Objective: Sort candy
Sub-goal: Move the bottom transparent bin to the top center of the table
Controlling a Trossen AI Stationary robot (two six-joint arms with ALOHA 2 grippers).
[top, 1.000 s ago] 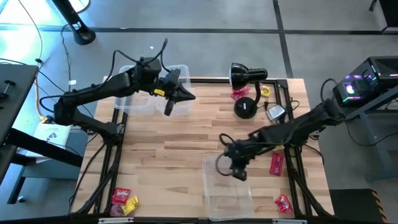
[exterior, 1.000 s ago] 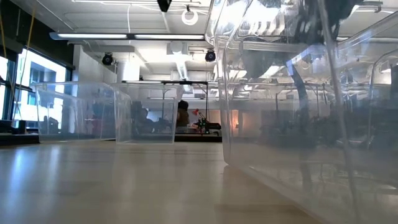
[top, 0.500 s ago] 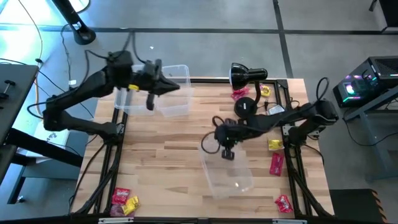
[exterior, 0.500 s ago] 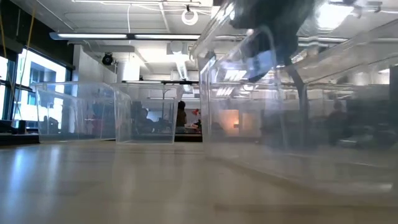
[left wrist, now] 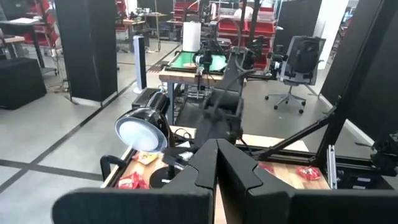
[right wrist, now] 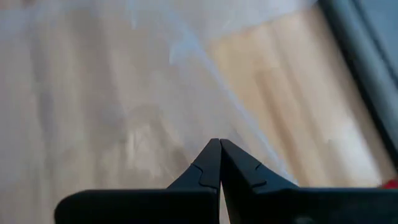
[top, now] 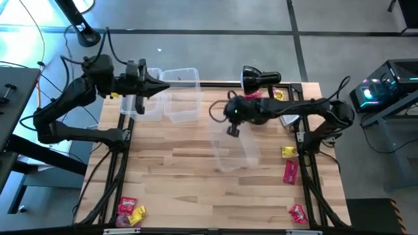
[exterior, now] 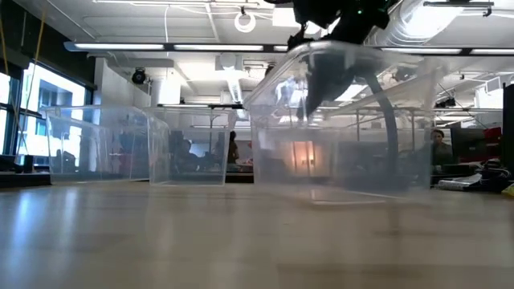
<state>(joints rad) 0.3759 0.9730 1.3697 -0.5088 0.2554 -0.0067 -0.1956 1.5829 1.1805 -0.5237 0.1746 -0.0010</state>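
Note:
The clear tub (top: 234, 147) sits mid-table, and my right gripper (top: 231, 128) is shut on its far end; in the low view it is the tub (exterior: 337, 136) under the dark gripper (exterior: 320, 80). My left gripper (top: 164, 86) hovers shut and holding nothing at the far-left corner, over two more clear tubs (top: 181, 99), (top: 147, 104). Candy lies scattered: red and yellow packets (top: 129, 210) near-left, red ones (top: 297, 212), (top: 290, 171), a yellow one (top: 288, 151), and pink and yellow ones (top: 251, 98) by the lamp. My right gripper pinches the tub's far-end wall at its rim (right wrist: 236, 115) between the two fingers, coming from above and pointing down. The tub stretches from the fingers toward the near edge. Whether its base (exterior: 345, 191) rests on the table or hangs just above it, I cannot tell.
A black desk lamp (top: 259, 78) with its round base (top: 258, 112) stands at the far right, just behind my right gripper. Bare wooden table (top: 163, 170) stretches over the near-left half. Cables run along the right edge (top: 304, 130).
My right gripper has moved from the near edge toward the far edge, taking the clear tub with it to mid-table, and the tub has turned a little. My left gripper has drawn back toward the table's left, still over the far-left tubs.

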